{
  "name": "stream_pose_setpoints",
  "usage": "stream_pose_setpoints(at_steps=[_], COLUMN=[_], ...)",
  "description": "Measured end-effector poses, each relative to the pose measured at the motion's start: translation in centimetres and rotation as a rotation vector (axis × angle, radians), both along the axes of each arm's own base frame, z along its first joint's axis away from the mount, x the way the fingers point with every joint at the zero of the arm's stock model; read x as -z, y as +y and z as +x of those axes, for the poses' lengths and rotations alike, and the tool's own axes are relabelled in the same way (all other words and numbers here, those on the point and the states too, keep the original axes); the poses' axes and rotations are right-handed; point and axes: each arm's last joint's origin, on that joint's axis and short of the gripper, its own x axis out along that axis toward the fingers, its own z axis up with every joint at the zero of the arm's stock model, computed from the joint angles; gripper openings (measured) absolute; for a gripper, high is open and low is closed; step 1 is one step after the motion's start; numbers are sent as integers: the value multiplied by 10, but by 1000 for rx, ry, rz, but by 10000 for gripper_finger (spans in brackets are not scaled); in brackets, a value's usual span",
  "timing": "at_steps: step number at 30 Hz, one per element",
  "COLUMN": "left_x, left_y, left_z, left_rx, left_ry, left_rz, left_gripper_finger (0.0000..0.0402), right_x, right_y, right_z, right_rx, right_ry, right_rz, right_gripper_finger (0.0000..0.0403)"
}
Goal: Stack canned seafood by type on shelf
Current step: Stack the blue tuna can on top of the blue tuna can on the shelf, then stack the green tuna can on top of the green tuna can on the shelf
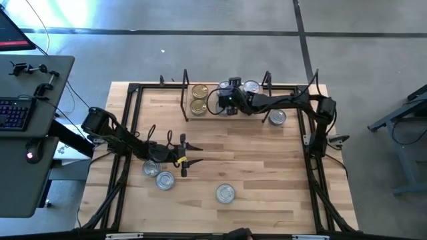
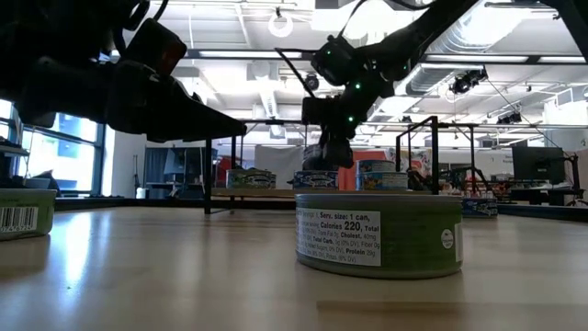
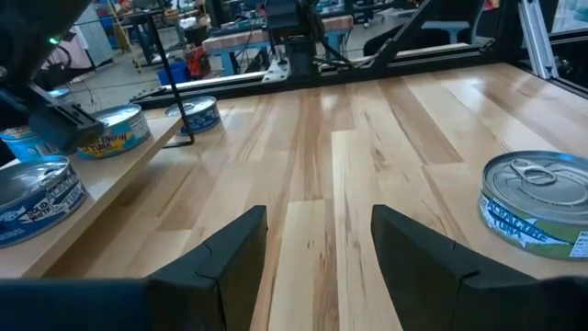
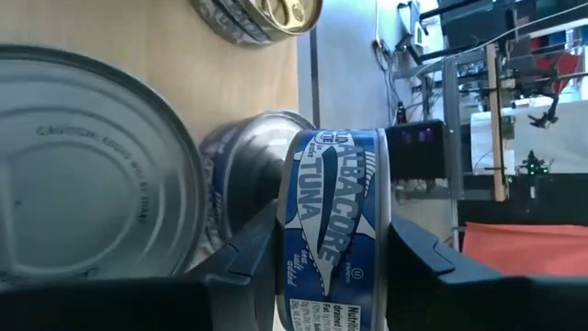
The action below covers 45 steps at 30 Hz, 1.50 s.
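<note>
The shelf (image 1: 212, 115) stands at the table's far edge, with two gold-lidded tins (image 1: 199, 97) on its left end and a silver one (image 1: 251, 87) farther right. My right gripper (image 1: 229, 100) reaches in from the right over the shelf's middle, shut on a blue-labelled tuna tin (image 4: 331, 211). It holds this just above another silver tin (image 4: 243, 161). My left gripper (image 1: 183, 159) hovers open above the table left of centre. Two silver tins (image 1: 158, 175) lie beside it, one green-labelled tin (image 1: 225, 193) sits nearer, and one more (image 1: 277, 118) rests right of the shelf. My right gripper pinches the tuna tin between its two fingers (image 4: 243, 262), one on each flat face, with the labelled side wall (image 4: 317, 276) facing the wrist camera. The wrist is rolled on its side and comes in slanting down from the table's right. The tin lies flat above a shelf tin; whether it touches that tin, I cannot tell.
A black tube frame (image 1: 133, 120) runs around the table's edges. The shelf's thin wire end frames (image 1: 185, 87) stand at either end of the board. A desk with a keyboard (image 1: 13, 113) sits left of the table. Bare wood lies between the two arms.
</note>
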Motion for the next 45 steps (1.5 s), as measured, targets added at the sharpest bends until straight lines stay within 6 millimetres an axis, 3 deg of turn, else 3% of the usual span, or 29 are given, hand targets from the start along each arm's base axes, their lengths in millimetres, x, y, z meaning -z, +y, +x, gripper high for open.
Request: stream_pose_setpoints(at_steps=[7,16,29,36,40,45], left_x=[0,1,2,3,3,3], left_y=[0,0,0,0,-2,-6], left_z=[0,0,0,-1,-1,-2], left_rx=[0,0,0,2,10,27], left_ry=[1,13,25,27,27,27], left_rz=[0,4,7,7,7,8], left_gripper_finger=[188,188,188,188,188,188], right_x=[0,-2,-9,-47,-63,-61], right_y=[1,0,7,55,98,161], right_z=[0,2,5,3,-2,-6], right_rx=[14,20,-5,5,-61,-171], right_ry=[-40,-89,-121,-266,-372,-377], right_rz=[29,41,27,51,243,534], right_gripper_finger=[122,214,221,222,222,222])
